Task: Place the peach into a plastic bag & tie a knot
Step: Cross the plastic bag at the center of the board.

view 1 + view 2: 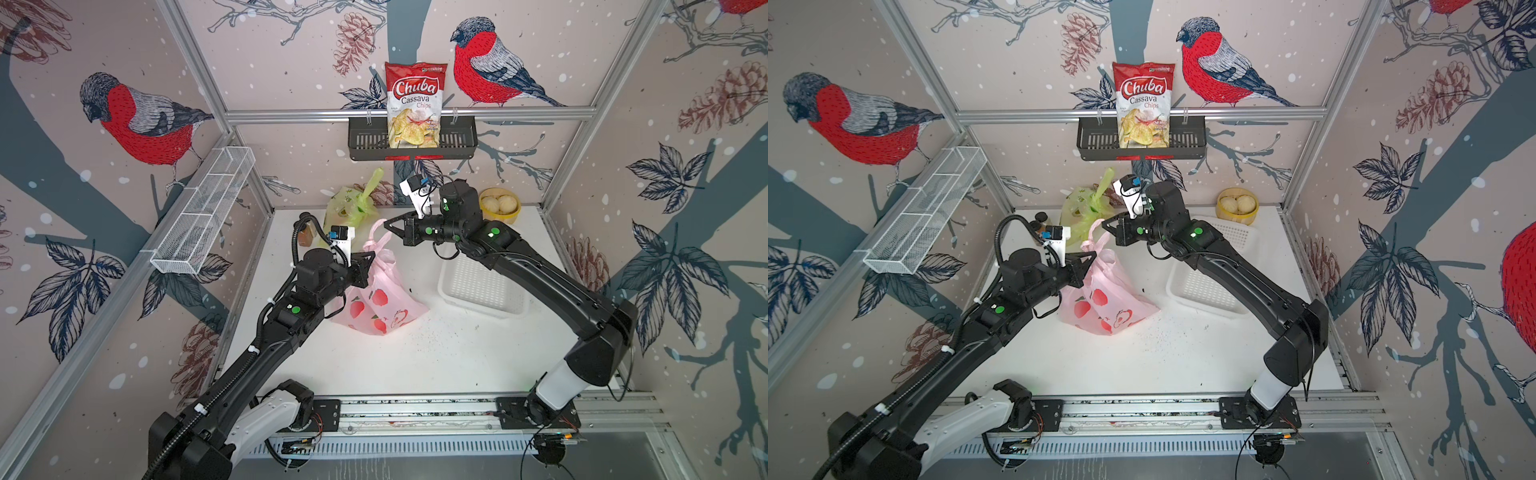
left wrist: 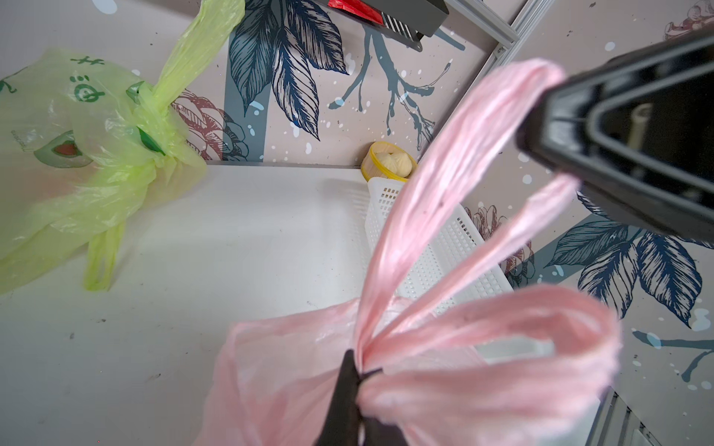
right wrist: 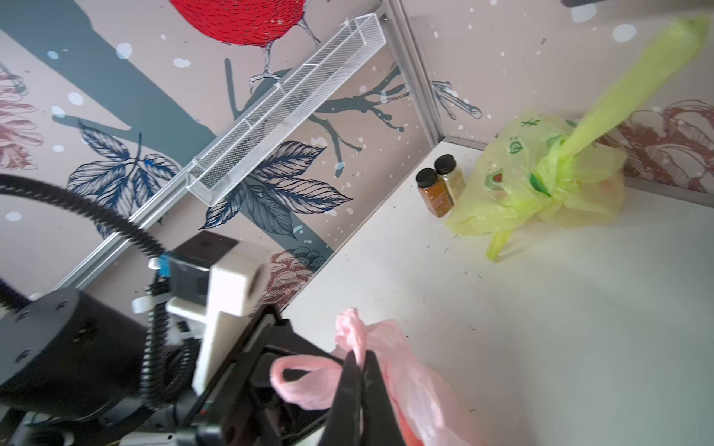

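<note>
In both top views the pink plastic bag (image 1: pixel 380 301) sits on the white counter (image 1: pixel 415 365) between the two arms, its handles pulled up above it. The left hand (image 1: pixel 371 259) is pressed together on the bag's gathered neck. The right hand (image 1: pixel 387 225), higher and farther back, is pinched on the tip of one handle loop. Behind them lies a knotted green bag (image 1: pixel 353 203). A white basket (image 1: pixel 478 286) shows partly behind the right arm, and a yellow bowl (image 1: pixel 500 205) stands in the back corner. The peach cannot be told apart from the fruit printed on the pink film. In the left wrist view, the left hand's fingers (image 2: pixel 345 390) are closed on the point where two pink loops meet. One loop runs up to the right hand, whose closed tip grips its top, and the other loop bulges out to the side. In the right wrist view, the right hand's fingers (image 3: pixel 353 386) squeeze a pink strand, with the left hand just beside them. Two spice jars (image 3: pixel 438 187) stand just beside the green bag near the corner.
</note>
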Robot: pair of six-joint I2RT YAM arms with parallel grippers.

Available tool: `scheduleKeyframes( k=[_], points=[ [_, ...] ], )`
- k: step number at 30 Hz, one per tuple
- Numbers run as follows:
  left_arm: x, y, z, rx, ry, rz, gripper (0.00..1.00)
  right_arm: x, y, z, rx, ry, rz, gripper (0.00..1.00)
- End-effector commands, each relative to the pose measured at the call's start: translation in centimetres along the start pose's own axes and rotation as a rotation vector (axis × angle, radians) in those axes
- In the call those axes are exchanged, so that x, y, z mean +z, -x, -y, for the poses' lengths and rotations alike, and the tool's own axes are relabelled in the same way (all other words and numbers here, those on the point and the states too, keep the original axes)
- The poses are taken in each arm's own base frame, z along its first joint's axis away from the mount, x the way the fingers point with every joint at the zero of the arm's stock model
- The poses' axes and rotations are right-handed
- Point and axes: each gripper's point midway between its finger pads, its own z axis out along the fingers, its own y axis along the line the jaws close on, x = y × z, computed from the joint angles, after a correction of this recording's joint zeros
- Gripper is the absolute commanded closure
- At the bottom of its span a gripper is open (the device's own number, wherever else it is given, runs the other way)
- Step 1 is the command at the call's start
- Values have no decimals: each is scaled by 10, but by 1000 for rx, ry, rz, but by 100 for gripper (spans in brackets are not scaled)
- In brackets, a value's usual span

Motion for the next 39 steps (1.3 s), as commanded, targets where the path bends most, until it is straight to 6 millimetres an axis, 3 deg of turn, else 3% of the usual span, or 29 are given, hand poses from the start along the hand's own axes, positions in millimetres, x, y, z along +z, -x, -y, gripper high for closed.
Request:
scheduleKeyframes(
  k=[1, 6, 13, 19, 27, 31, 34, 39],
  points=[
    [-4, 16, -1, 15, 19, 55, 100, -11, 13, -16, 0, -11, 64, 100],
    [-12, 22, 1, 19, 12, 93, 100, -21, 2, -12, 56, -67, 85, 100],
    [-13, 21, 1, 22, 3, 89, 100, -24, -18, -32, 94, -46, 95, 100],
    [-16, 23, 3, 13, -10, 107, 100, -10, -55, -49, 149, -31, 82, 100],
    [-17, 22, 7, 15, -35, 97, 100, 26, -102, -59, 184, -31, -8, 100],
    [-18, 23, 8, 25, -34, 96, 100, 45, -121, -50, 191, -52, -69, 100],
    [-19, 23, 8, 31, -33, 85, 100, 52, -131, -33, 194, -107, -84, 100],
    [-19, 18, 13, 41, -62, 53, 100, 47, -135, 1, 213, -182, -70, 100]
  ],
)
